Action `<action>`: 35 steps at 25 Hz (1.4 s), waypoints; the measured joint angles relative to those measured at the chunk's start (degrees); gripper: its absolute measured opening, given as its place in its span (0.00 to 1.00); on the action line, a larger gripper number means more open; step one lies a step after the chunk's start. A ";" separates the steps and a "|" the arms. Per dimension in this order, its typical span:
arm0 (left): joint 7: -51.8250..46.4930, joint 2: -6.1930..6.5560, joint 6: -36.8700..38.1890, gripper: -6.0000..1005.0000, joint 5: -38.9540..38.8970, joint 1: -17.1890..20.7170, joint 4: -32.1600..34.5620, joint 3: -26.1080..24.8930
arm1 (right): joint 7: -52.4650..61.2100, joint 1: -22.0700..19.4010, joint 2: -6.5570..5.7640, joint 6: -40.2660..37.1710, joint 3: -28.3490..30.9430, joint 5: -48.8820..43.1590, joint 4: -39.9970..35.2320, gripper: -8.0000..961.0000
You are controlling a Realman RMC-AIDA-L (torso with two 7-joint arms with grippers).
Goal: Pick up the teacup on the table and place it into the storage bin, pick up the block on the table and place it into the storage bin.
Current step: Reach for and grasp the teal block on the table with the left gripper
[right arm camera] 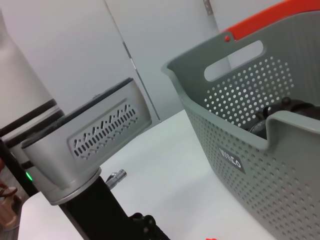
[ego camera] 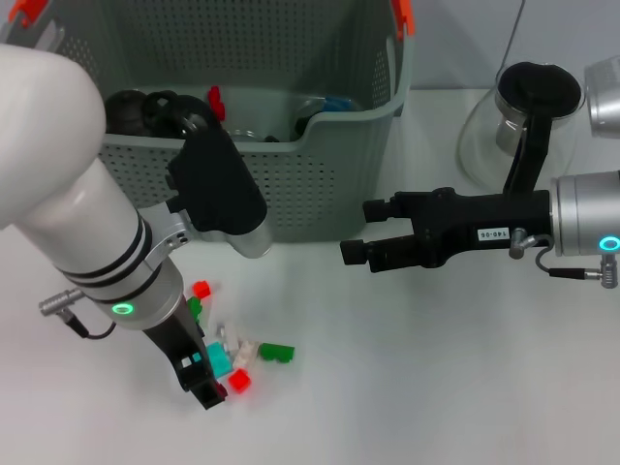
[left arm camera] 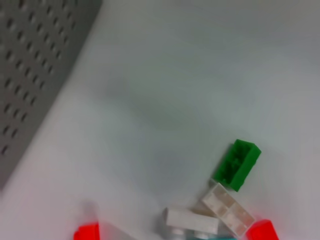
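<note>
The left gripper (ego camera: 205, 387) points down at the table (ego camera: 407, 387), its black fingertips in a small cluster of toy blocks. A teal block (ego camera: 220, 360) sits right against the fingers, but whether they are clenched on it or released cannot be told from these views. Around the tips lie a red block (ego camera: 239, 381), a white block (ego camera: 242, 347), a dark green block (ego camera: 276, 352) a little farther out, and another red block (ego camera: 201, 289) nearer the arm's silver wrist. The left wrist view shows the green block (left arm camera: 237, 164) lying beside a clear studded block (left arm camera: 228, 208) and a white one (left arm camera: 192, 220) on the bare tabletop.

The right gripper (ego camera: 363, 231) hangs above the table, well apart from the blocks, its two black fingers spread with nothing between them, pointing toward the storage bin (ego camera: 320, 184).

The storage bin stands at the back of the table, just behind the left arm, with dark objects and a few coloured pieces inside it. To the robot's right of the bin is a glass carafe (ego camera: 513, 121) with a black handle.
</note>
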 joint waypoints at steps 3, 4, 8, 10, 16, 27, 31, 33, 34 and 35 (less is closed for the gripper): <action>-0.02 0.10 -0.32 0.88 0.02 -0.94 -2.09 0.03 | -0.01 0.00 0.07 0.02 0.00 0.00 -0.02 0.98; -0.03 0.12 -0.36 0.84 0.02 -1.23 -2.67 0.03 | -0.02 0.00 0.09 0.02 0.00 0.00 -0.02 0.98; -0.05 0.13 -0.89 0.67 0.09 -1.74 -3.87 0.11 | -0.02 0.00 0.12 0.02 0.00 0.00 -0.02 0.98; -0.07 0.13 -1.36 0.67 0.22 -1.79 -3.92 0.14 | -0.02 0.00 0.13 0.03 0.00 0.00 -0.02 0.98; -0.16 0.07 -2.51 0.66 1.42 -1.80 -4.13 0.14 | -0.02 0.00 0.08 0.07 0.00 0.11 -0.02 0.98; -0.20 0.04 -3.50 0.66 1.44 -1.47 -4.15 0.14 | -0.02 0.03 0.06 0.14 0.00 0.36 -0.03 0.98; -0.20 0.00 -3.32 0.61 1.44 -1.45 -4.16 0.14 | -0.01 0.04 0.02 0.14 0.00 0.37 -0.40 0.98; -0.22 -0.06 -3.22 0.58 1.43 -1.39 -4.16 0.60 | 0.02 0.00 0.04 0.14 0.00 0.36 -0.58 0.98; -0.23 -0.06 -3.20 0.58 1.43 -1.37 -4.16 0.87 | 0.03 -0.03 0.07 0.14 0.00 0.36 -0.60 0.98; -0.23 -0.06 -3.20 0.57 1.43 -1.37 -4.16 0.87 | 0.03 -0.03 0.06 0.14 0.00 0.36 -0.61 0.98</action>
